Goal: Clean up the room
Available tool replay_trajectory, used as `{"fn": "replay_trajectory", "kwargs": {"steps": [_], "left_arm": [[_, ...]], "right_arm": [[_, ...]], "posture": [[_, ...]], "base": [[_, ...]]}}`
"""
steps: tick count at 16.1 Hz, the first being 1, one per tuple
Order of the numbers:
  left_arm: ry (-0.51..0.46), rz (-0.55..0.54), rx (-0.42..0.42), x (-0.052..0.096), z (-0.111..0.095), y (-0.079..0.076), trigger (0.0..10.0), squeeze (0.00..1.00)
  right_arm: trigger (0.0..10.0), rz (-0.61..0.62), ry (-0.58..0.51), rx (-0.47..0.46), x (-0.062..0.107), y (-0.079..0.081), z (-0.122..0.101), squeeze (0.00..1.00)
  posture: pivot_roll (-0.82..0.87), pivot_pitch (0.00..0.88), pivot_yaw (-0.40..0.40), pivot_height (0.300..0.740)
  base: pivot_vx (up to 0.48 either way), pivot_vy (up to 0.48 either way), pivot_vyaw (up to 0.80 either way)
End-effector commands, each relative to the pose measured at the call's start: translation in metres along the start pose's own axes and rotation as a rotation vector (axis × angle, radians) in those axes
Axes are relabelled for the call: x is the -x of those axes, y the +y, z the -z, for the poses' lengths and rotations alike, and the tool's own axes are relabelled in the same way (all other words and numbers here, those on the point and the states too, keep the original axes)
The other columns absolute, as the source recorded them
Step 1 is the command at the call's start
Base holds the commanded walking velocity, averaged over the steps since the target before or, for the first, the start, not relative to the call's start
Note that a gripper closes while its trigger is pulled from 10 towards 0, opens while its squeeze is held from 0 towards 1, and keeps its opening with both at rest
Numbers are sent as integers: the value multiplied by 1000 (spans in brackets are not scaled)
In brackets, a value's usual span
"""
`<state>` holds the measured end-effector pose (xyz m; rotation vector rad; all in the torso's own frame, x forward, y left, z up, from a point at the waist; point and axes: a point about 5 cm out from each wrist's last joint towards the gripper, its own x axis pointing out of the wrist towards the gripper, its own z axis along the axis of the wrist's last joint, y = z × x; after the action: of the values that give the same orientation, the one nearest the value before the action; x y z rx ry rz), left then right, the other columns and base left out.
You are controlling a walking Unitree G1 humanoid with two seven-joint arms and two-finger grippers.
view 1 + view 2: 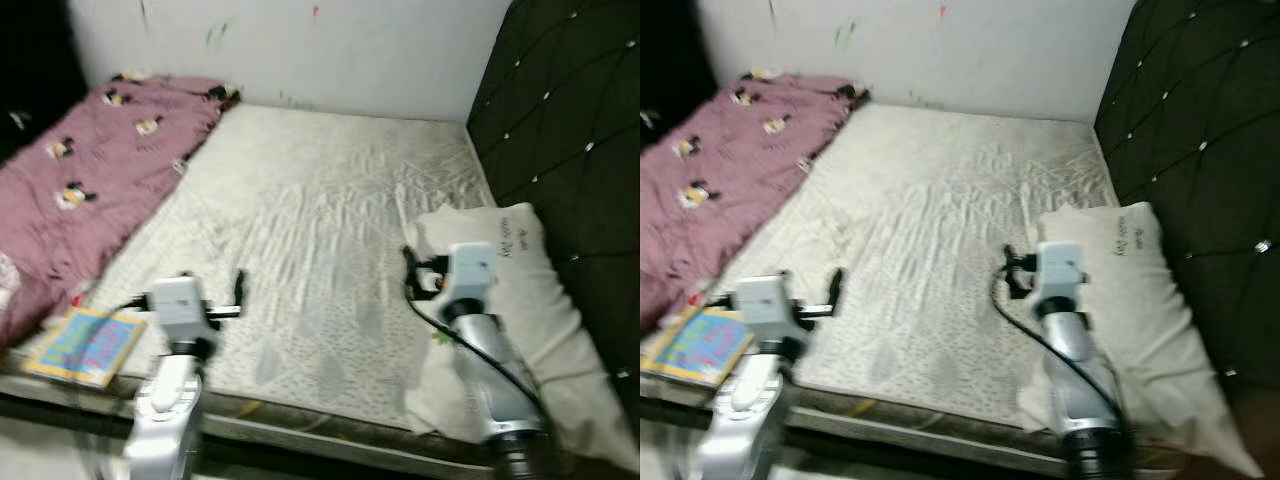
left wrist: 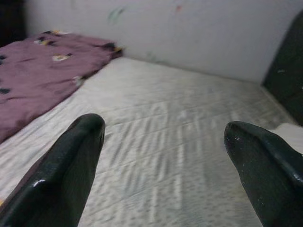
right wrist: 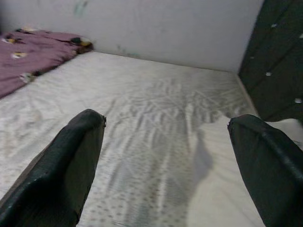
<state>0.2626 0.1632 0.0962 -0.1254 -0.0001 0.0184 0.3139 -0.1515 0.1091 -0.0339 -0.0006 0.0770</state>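
A pale bare mattress [image 1: 310, 210] lies before me. A crumpled purple blanket [image 1: 90, 175] with small cartoon prints covers its left side. A colourful book [image 1: 85, 345] rests on the front left corner, just left of my left wrist. A white pillow [image 1: 520, 290] lies along the right side by the headboard. My left gripper [image 1: 212, 290] hovers open over the front of the mattress, nothing between its fingers [image 2: 85, 137]. My right gripper [image 1: 412, 270] is open too, at the pillow's left edge, with its fingers [image 3: 85, 137] spread wide and nothing held.
A dark tufted headboard [image 1: 570, 120] rises on the right. A white wall [image 1: 330, 50] with small paint marks closes the far side. The mattress front edge [image 1: 300, 410] is just below my arms. The views are somewhat blurred.
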Motion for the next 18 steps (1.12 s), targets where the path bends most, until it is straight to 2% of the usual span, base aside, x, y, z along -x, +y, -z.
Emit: {"fn": "replay_trajectory", "kwargs": {"steps": [1, 6, 8, 13, 18], "left_arm": [[10, -16, -7, 3, 1, 5, 10000, 0], [32, -40, -31, 17, 6, 16, 10000, 0], [32, -51, -38, 21, 6, 22, 10000, 0], [37, -41, -36, 18, 6, 18, 10000, 0], [40, -88, -64, 18, 7, 21, 10000, 0]], "right_arm": [[10000, -9, -4, 19, 5, -3, 0, 0], [10000, 14, 29, 42, 28, -13, 11, 0], [10000, 7, 51, 49, 36, -14, 17, 0], [10000, -5, 47, 34, 31, -7, 13, 0], [10000, -6, 51, 39, 30, -7, 13, 0]], "posture": [[34, 0, -7, 740], [31, 0, -5, 740], [33, 0, -7, 740], [34, 8, -6, 740], [38, 7, -5, 740]], "base": [[0, 0, 0], [0, 0, 0], [302, 0, 0], [336, 0, -528], [50, 0, 0]]}}
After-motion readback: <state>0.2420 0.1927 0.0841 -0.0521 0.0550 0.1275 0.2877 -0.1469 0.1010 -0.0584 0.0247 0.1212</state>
